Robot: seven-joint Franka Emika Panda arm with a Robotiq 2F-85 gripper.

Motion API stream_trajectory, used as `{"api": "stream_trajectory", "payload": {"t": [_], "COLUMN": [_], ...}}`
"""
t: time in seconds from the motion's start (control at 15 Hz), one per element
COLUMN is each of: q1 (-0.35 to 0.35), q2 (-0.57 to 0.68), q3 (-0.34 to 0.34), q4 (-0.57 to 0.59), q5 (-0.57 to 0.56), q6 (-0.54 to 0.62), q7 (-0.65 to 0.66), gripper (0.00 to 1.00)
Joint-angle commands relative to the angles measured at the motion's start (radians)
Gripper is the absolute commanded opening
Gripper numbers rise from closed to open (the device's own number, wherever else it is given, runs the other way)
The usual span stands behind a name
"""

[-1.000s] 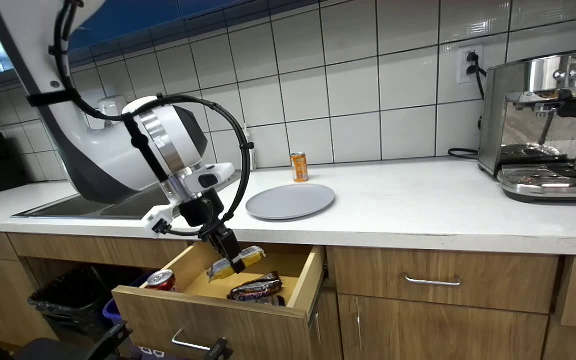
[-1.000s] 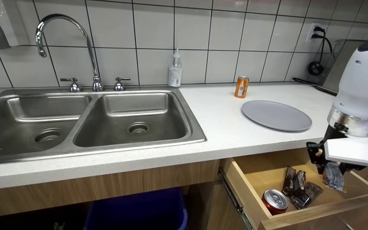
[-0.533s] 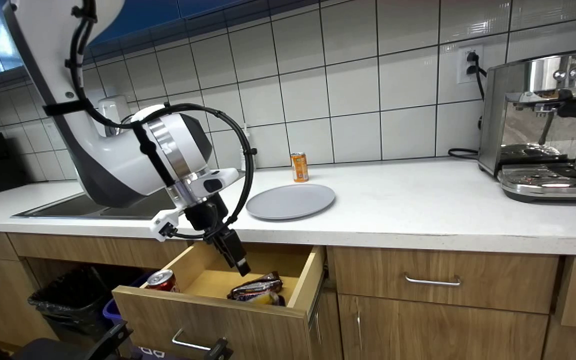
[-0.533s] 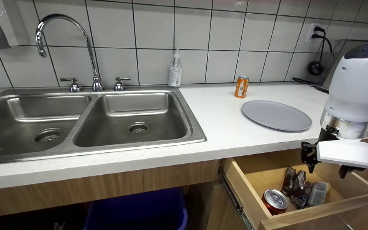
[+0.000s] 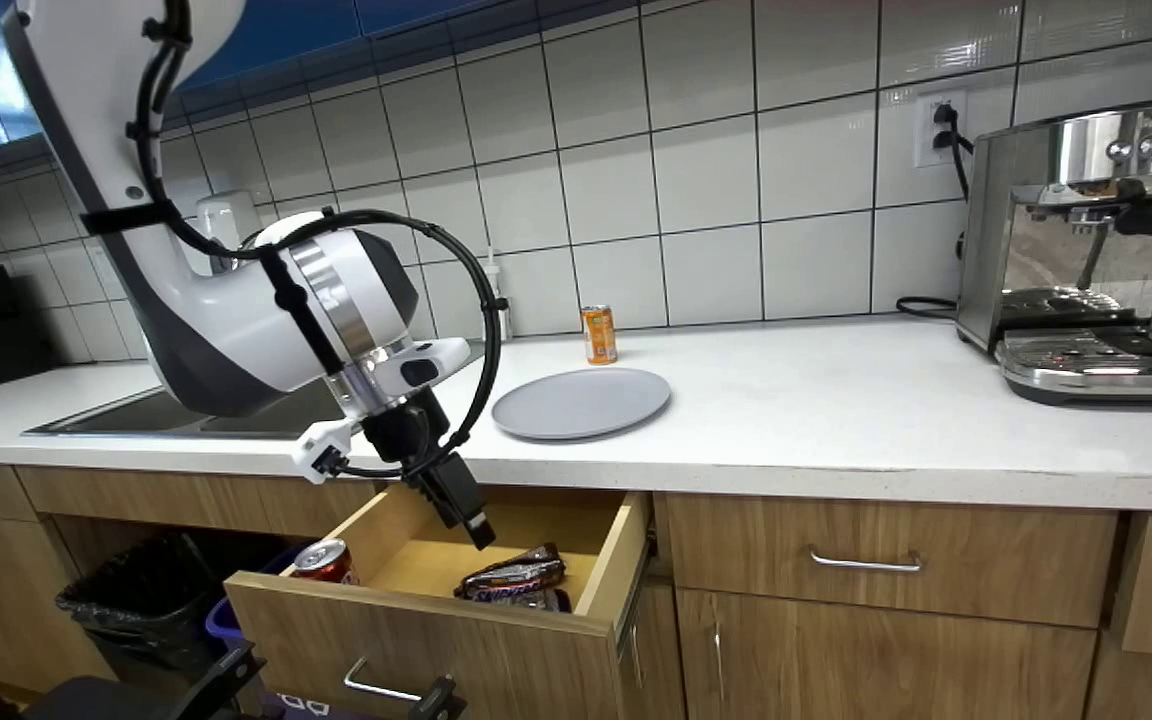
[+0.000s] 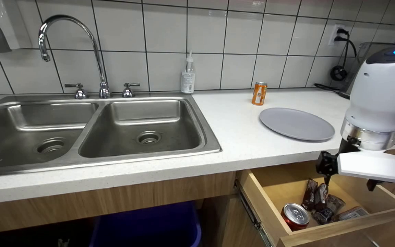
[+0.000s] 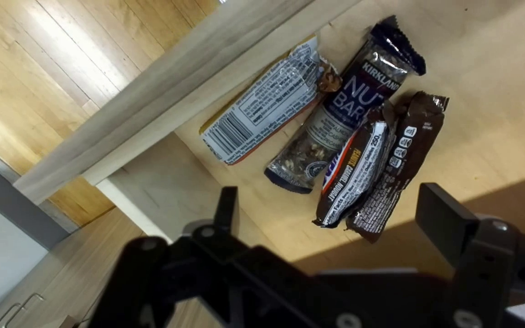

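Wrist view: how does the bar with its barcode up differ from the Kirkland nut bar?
The barcode bar shows pale small print; the Kirkland nut bar shows a dark brand panel and visible nuts.
The Kirkland nut bar looks longer than the barcode bar.
The peanut-caramel-nougat bar overlaps the Kirkland nut bar but not the barcode bar.
Both lie in the drawer, neither held by the open claw.
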Motion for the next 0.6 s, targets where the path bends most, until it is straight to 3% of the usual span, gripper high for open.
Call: {"api": "stream_trajectory", "payload": {"t": [0.0,0.4,0.53], "q1": [-0.001,-0.024,-0.057], "q2": [-0.065,-0.146,-0.087], "q3": [0.005,0.009,0.049], "q4": [-0.058,-0.153,-0.106], "q5": [0.001,0.032,0.082], "q6": [-0.016,-0.011,0.009], "q7": [-0.035,-0.15,-0.209], "gripper": [1.0,1.0,1.0]}}
